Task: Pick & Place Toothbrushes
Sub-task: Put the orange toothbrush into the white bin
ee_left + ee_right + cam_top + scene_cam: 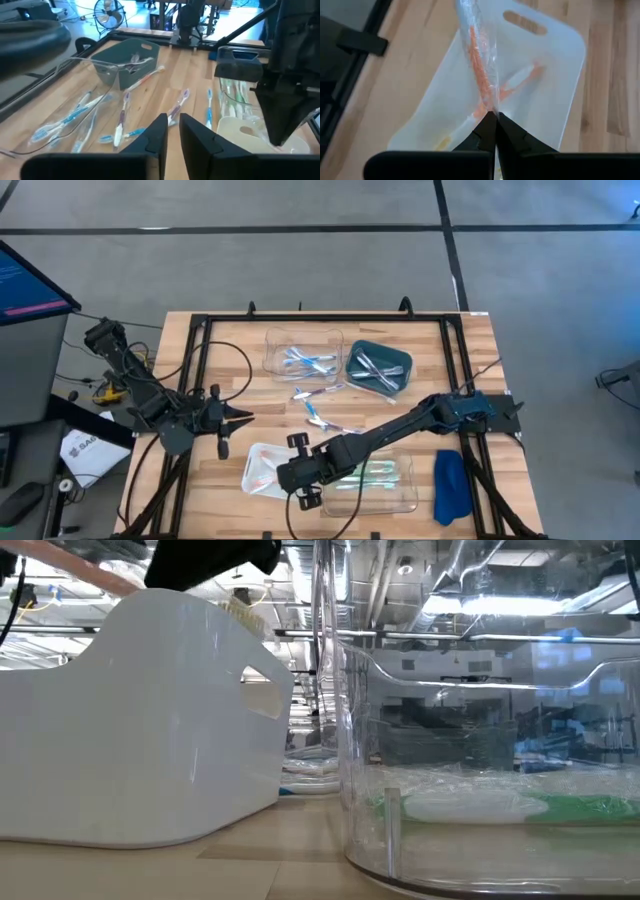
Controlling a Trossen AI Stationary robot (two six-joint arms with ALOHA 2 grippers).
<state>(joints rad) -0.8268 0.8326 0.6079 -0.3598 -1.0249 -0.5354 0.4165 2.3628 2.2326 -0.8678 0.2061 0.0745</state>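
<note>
While the right hand (494, 116) hung over the white tray (262, 470) at the desk's near edge, its fingers were pinched tight on a wrapped orange toothbrush (481, 70), and at least one more orange brush (520, 80) lay in that tray below it. Four containers stood on the desk (230, 330): the white tray, a clear bin (385, 492) beside it with green brushes (375, 472), a clear tray (300, 355) at the far side with several blue ones, and a teal bin (378, 366) with grey ones. About four loose brushes (320, 405) lay between them. A blue cloth (451, 485) lay at the right. The left hand (172, 131) waited at the left, empty, fingers only a narrow slot apart. The right arm crossed over the clear bin.
</note>
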